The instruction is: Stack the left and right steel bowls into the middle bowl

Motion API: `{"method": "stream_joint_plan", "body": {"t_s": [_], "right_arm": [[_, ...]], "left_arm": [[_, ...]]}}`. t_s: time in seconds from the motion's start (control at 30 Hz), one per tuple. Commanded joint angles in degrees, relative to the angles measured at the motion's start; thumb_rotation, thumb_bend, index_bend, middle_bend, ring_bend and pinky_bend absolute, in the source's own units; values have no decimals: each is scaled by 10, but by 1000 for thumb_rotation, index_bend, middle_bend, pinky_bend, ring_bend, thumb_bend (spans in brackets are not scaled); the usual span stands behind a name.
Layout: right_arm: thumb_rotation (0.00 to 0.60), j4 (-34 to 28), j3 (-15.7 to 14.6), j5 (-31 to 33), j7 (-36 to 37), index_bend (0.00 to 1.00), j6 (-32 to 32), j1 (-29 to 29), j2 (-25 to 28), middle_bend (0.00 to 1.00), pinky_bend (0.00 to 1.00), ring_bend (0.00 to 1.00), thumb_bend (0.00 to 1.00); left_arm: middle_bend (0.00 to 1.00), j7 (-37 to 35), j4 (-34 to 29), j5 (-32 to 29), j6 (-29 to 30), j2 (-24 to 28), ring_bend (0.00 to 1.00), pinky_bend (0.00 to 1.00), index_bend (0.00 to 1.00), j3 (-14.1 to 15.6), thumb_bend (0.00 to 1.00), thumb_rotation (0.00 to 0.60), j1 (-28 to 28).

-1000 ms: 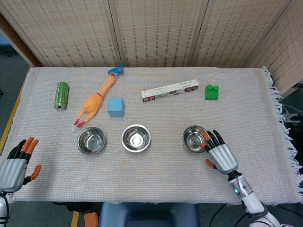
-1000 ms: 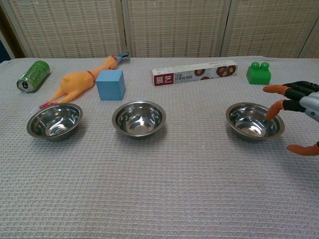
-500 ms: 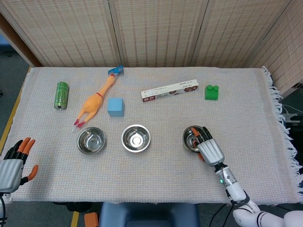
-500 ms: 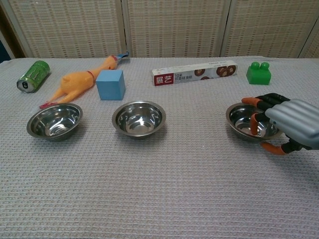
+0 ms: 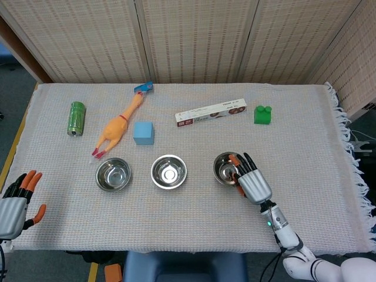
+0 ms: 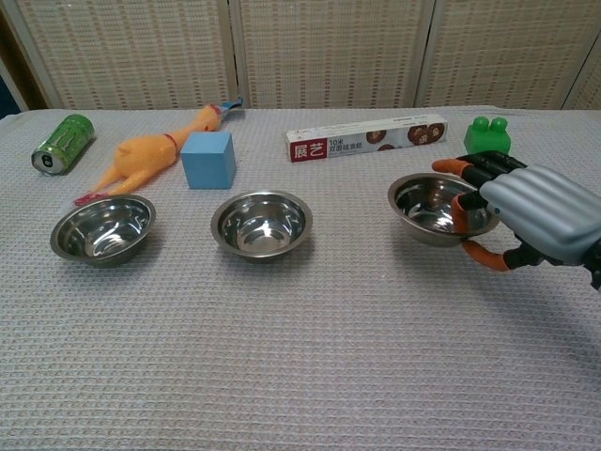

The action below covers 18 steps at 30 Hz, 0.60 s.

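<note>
The right hand (image 6: 526, 216) grips the right bowl (image 6: 432, 207) by its rim, lifted off the cloth. The left hand (image 5: 14, 202) hovers with fingers spread, holding nothing, well apart from the left bowl (image 5: 113, 174) and middle bowl (image 5: 168, 171).

three bowls (image 6: 261, 223) before toy chicken (image 6: 141, 161)

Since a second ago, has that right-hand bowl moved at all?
Yes. The right bowl, gripped by the right hand, has shifted left toward the middle bowl and now sits farther from the green block.

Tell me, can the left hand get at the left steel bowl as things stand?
Probably yes: the left hand is open at the table edge, and only bare cloth lies between it and the left bowl.
</note>
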Motion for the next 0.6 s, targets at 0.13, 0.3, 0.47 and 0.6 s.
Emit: {"method": "stream_joint_plan", "body": {"t_s": [0.13,0.3,0.47,0.6], "right_arm": [[600,-76,26,-13,-26,672,18,32,15,65,0,0,402],[600,-128,46,-9,-63,668,-6,66,8,66,0,0,402],[600,-144,62,10,-86,650,-40,96,-18,66,0,0,402],[600,-138,65,20,-95,644,-61,115,-44,66,0,0,402]], "left_arm": [[0,0,-2,-1,-1,1,0,144,0,0,414,600,0],[0,-6,-3,-3,-1,4,0,144,0,-1,415,600,0],[0,-18,-2,-2,1,9,0,144,0,0,416,600,2],[0,-27,-2,1,1,12,0,144,0,1,417,600,2]]}}
